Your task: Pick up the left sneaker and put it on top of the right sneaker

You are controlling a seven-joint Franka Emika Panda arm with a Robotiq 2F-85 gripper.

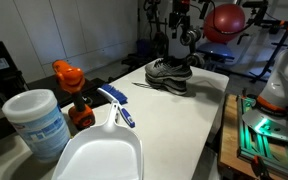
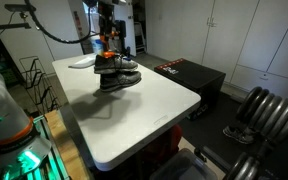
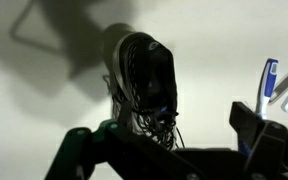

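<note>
- While the gripper (image 1: 188, 42) hangs just above the stacked pair, its fingers (image 3: 74, 150) stand spread wide in the wrist view, gripping nothing.
- The left sneaker (image 2: 113, 62) lies on top of the right sneaker (image 2: 121, 82), near the middle of the tabletop (image 1: 189, 125).
- By one short edge are a white tub (image 1: 36, 120), a white dustpan (image 1: 99, 152), a blue brush (image 1: 117, 106) and an orange tool (image 1: 69, 78).

No legible text — anywhere.
</note>
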